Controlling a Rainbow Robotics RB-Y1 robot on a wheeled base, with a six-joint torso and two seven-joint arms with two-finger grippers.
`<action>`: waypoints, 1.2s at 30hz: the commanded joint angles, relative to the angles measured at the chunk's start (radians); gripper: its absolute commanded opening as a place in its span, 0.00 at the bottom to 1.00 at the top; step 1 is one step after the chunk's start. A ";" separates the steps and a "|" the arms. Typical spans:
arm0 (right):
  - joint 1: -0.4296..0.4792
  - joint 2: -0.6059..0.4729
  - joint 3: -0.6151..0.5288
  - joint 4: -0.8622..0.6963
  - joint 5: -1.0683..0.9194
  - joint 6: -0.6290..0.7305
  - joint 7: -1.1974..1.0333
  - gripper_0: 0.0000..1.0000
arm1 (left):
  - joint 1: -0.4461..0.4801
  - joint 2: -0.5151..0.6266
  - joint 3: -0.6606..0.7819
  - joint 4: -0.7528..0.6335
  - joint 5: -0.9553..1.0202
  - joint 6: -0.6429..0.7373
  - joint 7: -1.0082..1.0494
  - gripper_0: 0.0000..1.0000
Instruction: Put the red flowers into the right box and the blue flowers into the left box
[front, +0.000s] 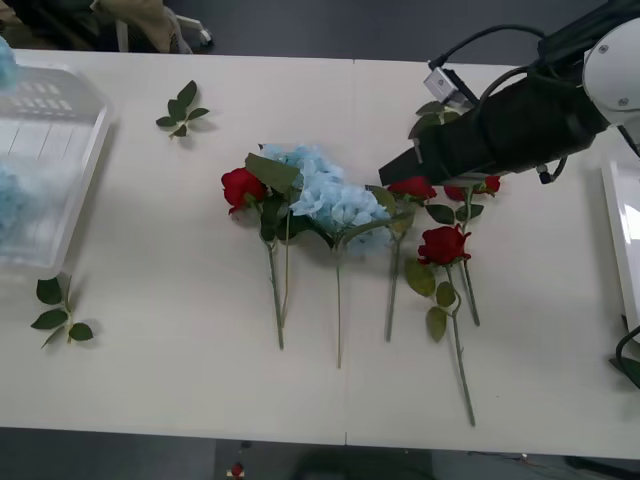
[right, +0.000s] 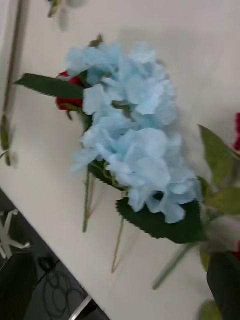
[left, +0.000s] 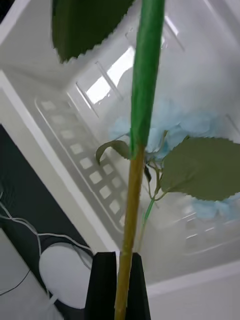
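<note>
White table (front: 180, 390) w/ dark floor along the frame's top and bottom edges: sorting is underway, far from done. At far left of the front view, the left box (front: 70, 180) already shows pale blue blooms inside. In the left wrist view, the left gripper (left: 118, 280) has its black fingers closed narrow on a blue flower stem (left: 142, 125), bloom hanging down into the slotted box — one drop-off looks nearly complete. At center of the table, more blue flowers (front: 325, 195) lie in a cluster w/ stems pointing toward the frame's bottom. Red flowers (front: 443, 243) lie unsorted: one at center-left beside the blue cluster, approx. four at center-right. Right arm reaches in from upper right; right gripper (front: 395, 168) hovers over the roses near the blue cluster, fingers wide open. Right box (front: 625, 225), at the right edge, shows no flowers in the part visible. Loose leaf sprigs (front: 182, 108) sit upper left and lower left.
</note>
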 joint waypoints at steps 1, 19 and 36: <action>-0.025 0.010 -0.017 -0.035 0.114 0.003 -0.150 1.00 | -0.010 -0.059 0.024 0.018 -0.105 -0.056 0.013 0.00; -0.023 -0.005 -0.014 0.150 0.467 0.010 -0.233 1.00 | -0.010 -0.119 0.024 0.047 -0.267 -0.142 0.053 0.82; -0.049 -0.007 0.208 0.286 0.506 -0.220 -0.219 1.00 | -0.012 -0.139 0.320 -0.281 0.457 0.358 0.155 0.88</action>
